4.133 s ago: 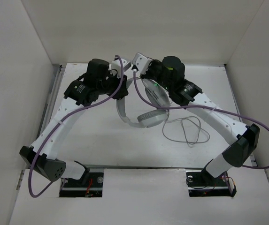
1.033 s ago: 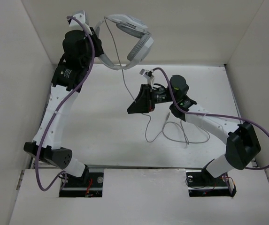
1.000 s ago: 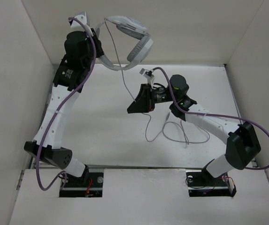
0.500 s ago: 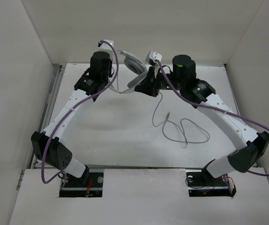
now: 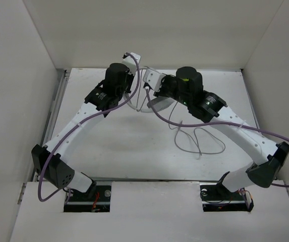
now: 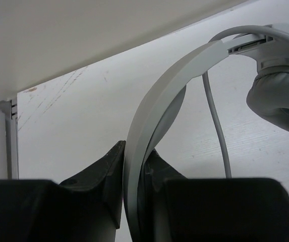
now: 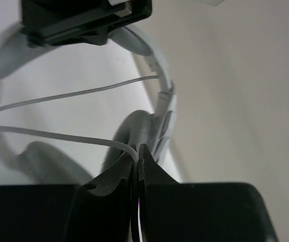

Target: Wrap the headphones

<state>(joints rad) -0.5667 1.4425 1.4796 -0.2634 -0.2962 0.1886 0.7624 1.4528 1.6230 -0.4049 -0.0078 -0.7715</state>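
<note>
My left gripper (image 6: 134, 169) is shut on the curved white headband (image 6: 157, 96) of the headphones. A grey ear cushion (image 6: 280, 96) and the thin grey cable (image 6: 217, 131) show to its right. My right gripper (image 7: 136, 151) is shut on that cable (image 7: 58, 135), just in front of an ear cup (image 7: 136, 126) and the headband (image 7: 157, 63). From above, both grippers meet at the back centre of the table, the left gripper (image 5: 132, 95) beside the right gripper (image 5: 156, 94). They largely hide the headphones (image 5: 159, 104). The rest of the cable (image 5: 200, 142) lies looped on the table.
White walls (image 5: 13, 75) close in the table on the left, back and right. A metal rail (image 5: 58, 98) runs along the left edge. Thick purple robot cables (image 5: 285, 138) trail off both arms.
The left arm has come down from high at the back left, bringing the headphones to the back centre. The right gripper has shut on the cable and moved up beside the headphones.
</note>
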